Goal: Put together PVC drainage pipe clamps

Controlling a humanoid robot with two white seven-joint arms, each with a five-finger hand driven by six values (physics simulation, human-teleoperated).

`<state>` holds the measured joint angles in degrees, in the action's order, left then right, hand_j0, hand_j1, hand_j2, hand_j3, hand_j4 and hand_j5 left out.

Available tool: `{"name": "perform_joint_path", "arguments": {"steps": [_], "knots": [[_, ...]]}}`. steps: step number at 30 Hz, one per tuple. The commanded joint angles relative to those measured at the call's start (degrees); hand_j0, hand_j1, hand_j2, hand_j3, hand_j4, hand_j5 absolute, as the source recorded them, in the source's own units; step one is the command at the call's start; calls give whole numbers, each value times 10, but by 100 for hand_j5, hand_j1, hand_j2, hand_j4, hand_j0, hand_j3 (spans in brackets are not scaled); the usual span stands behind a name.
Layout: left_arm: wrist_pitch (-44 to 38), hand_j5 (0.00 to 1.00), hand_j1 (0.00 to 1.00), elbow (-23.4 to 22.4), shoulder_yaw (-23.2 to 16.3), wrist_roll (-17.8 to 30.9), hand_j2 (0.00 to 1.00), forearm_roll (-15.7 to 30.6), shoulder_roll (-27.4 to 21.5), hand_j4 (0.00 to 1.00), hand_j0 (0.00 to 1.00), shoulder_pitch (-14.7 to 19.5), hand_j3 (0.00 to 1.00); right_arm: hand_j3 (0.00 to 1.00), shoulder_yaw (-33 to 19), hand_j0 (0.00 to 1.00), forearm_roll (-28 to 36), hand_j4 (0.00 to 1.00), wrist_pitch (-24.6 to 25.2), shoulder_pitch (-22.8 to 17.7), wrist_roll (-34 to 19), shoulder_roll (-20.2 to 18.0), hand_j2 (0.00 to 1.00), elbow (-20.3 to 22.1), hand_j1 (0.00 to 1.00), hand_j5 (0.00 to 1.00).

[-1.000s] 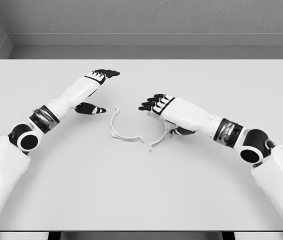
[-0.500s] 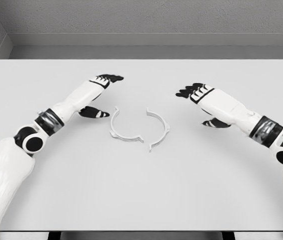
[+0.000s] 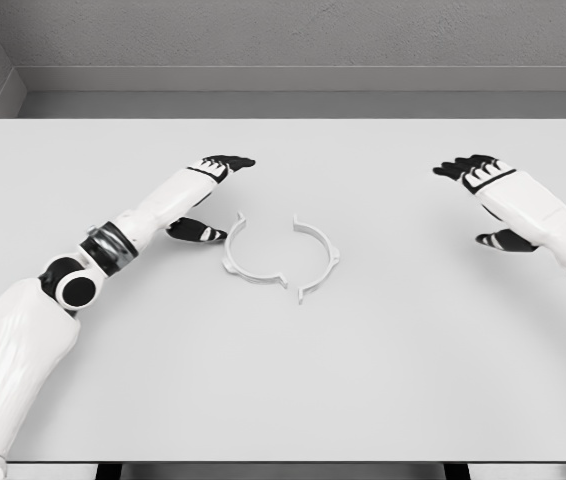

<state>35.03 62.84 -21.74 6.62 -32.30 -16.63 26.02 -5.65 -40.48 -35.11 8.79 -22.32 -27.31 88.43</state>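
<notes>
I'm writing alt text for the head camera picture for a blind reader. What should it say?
Two white curved clamp halves lie near the middle of a white table, nearly forming a ring. The robot's left hand, fingers open, hovers just left of them; the right hand, also open, is far off to the right.

No text, label or number can be read anywhere — nothing legible.

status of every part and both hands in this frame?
left clamp half: flat on table, ungrasped
right clamp half: flat on table, ungrasped, lower ends nearly meeting the left half's
left hand: open, beside left clamp half
right hand: open, well clear of parts
</notes>
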Motion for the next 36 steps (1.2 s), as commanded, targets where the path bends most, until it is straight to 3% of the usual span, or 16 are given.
{"name": "perform_joint_path", "arguments": {"steps": [1,21,24,36], "knots": [[0,100,100,1,-1,0,100,3,5,100,100,0,100,100,-2,100,4,100,1,0,0,-4,100,0,100,100],[0,100,100,6,-4,1,100,-1,23,100,100,-6,100,100,-2,100,5,100,1,-4,0,-6,100,0,100,100],[0,100,100,6,-4,0,100,-1,26,100,100,-6,100,100,-30,100,5,100,1,-22,-3,-10,100,-1,100,100],[0,100,100,7,-8,1,100,-5,31,100,100,-7,100,100,-31,100,5,100,1,-23,0,-13,100,0,100,100]]}}
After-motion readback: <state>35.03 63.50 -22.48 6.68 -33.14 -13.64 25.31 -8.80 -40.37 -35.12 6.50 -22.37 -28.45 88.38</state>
